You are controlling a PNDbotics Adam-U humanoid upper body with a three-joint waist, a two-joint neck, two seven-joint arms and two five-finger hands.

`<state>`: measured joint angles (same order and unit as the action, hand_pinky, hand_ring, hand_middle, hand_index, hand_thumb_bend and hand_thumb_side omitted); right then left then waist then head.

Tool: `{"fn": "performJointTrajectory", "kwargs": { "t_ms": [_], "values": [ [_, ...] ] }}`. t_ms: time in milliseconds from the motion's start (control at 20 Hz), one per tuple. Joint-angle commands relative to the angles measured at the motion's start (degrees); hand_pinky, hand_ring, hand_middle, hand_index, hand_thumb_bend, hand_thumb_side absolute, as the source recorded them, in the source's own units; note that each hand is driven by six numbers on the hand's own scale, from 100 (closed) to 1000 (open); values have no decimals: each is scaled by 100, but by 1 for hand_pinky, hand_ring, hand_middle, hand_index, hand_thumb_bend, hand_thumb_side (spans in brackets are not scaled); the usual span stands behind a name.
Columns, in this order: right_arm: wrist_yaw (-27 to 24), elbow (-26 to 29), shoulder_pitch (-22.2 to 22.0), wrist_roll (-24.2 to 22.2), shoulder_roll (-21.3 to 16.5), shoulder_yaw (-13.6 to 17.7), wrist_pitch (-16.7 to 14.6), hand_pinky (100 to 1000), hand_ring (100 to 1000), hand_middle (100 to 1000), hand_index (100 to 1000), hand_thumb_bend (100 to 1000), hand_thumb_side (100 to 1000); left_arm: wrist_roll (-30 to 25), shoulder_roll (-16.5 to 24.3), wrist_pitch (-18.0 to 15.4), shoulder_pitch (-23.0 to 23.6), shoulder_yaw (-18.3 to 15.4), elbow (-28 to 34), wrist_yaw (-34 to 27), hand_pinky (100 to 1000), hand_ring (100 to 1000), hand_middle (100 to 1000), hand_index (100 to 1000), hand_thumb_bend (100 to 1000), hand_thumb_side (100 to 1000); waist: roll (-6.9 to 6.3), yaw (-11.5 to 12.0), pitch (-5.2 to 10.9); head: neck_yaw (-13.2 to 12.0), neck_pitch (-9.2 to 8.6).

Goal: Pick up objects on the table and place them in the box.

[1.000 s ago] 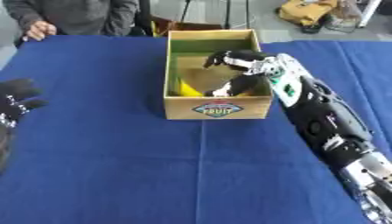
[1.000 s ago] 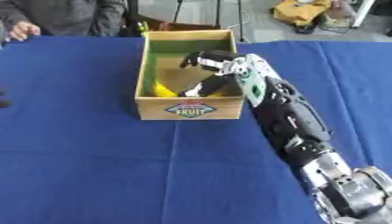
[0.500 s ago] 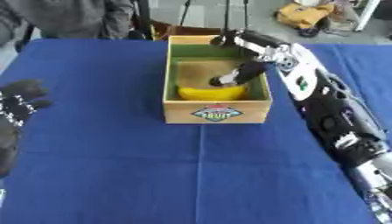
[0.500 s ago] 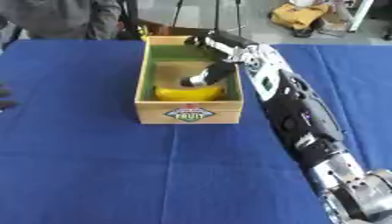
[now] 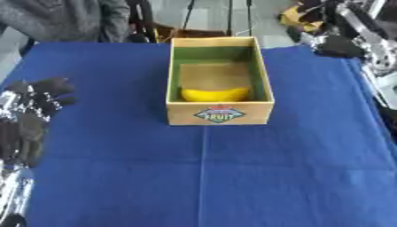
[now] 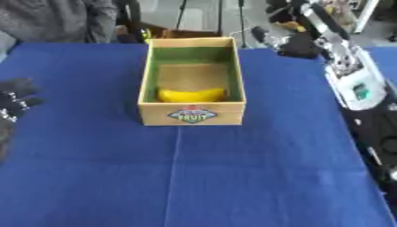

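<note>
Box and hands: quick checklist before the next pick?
1. Yellow object inside the box, against the near wall: ok.
2. Right hand out of the box, up beyond its far right corner: ok.
3. Right hand holds nothing: ok, it shows open and empty.
4. Left hand idle at the left edge, fingers relaxed: ok.
5. Box upright on the blue cloth, open top unobstructed: ok.
6. Another object in view on the cloth to pick: not ok, none shows.

A lab: blue-clothed table [image 5: 232, 177], tripod legs [image 5: 190, 15] and gear behind.
</note>
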<state>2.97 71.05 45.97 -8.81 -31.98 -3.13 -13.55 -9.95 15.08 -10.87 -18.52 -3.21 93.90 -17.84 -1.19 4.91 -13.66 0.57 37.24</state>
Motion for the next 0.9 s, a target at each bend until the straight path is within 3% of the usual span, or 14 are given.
{"fn": "performJointTrajectory", "kwargs": {
  "t_ms": [50, 200, 350, 400, 450, 900],
  "values": [
    [-1037, 743, -307, 257, -453, 227, 234, 795, 711, 719, 851, 391, 526, 96, 119, -21, -16, -121, 26, 52, 754, 778, 730, 687, 469, 988, -19, -67, 128, -123, 36],
    [-1792, 1235, -832, 596, -527, 438, 428, 783, 700, 709, 841, 343, 558, 159, 121, -38, 5, -158, -2, 66, 753, 779, 730, 687, 468, 989, -52, -172, 118, -211, 79],
    [-2181, 1667, -1299, 874, -489, 623, 527, 782, 699, 710, 840, 276, 607, 206, 123, -49, 31, -186, -40, 77, 753, 780, 731, 686, 468, 990, -76, -260, 115, -271, 108],
    [-2251, 1786, -1428, 957, -450, 678, 555, 784, 701, 712, 833, 164, 682, 222, 118, -52, 39, -195, -51, 79, 753, 782, 732, 686, 468, 990, -84, -285, 114, -277, 118],
    [-2291, 1902, -1561, 1048, -400, 741, 577, 786, 703, 714, 824, 110, 713, 235, 115, -53, 48, -200, -62, 80, 753, 782, 732, 686, 468, 991, -89, -320, 117, -278, 130],
    [-2150, 2511, -2315, 1504, 68, 1036, 719, 766, 693, 719, 831, 100, 765, 275, 93, -57, 106, -208, -53, 69, 753, 786, 735, 687, 465, 992, -106, -450, 139, -311, 189]
  ]
}}
